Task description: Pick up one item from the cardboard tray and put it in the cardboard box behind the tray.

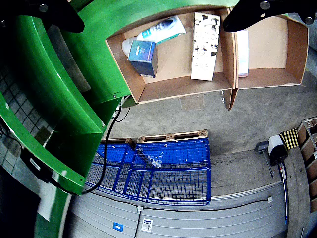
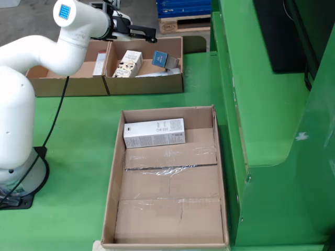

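In the view that rides on the arm, the end effector [image 1: 148, 17] shows only as two dark fingers [image 1: 57, 15] at the top left and top right corners, set wide apart with nothing between them, so I judge it empty and spread. Below them lies the cardboard box [image 1: 188, 87], seen from above: a blue carton [image 1: 142, 57] rests at its left, a white tube-like pack [image 1: 161, 29] lies beside it toward the top, and a black-and-white patterned carton [image 1: 205, 45] lies along its right wall. A second box [image 1: 277, 77] adjoins on the right, with a pale item just inside its left wall (too cropped to name). The spread fingers over the box read like a hand with nothing left to carry. In the standing view, the white arm [image 2: 31, 52] reaches from its base at the near left across to the far boxes, the end effector [image 2: 133, 31] hovering over the cardboard box [image 2: 144, 83] at the far side of the green table [image 2: 73, 157]; its tips are too small here to judge the gap. The box holds the patterned carton [image 2: 128, 63] and the blue carton [image 2: 159, 57], the latter tilted against the white pack. Nearer lies the cardboard tray [image 2: 167, 240], long and shallow, with one white carton [image 2: 154, 133] lying flat across its far end, close against the left wall; the rest of its floor shows only tape. That white carton looks like an item already placed, and the next item to fetch should come from the far boxes.
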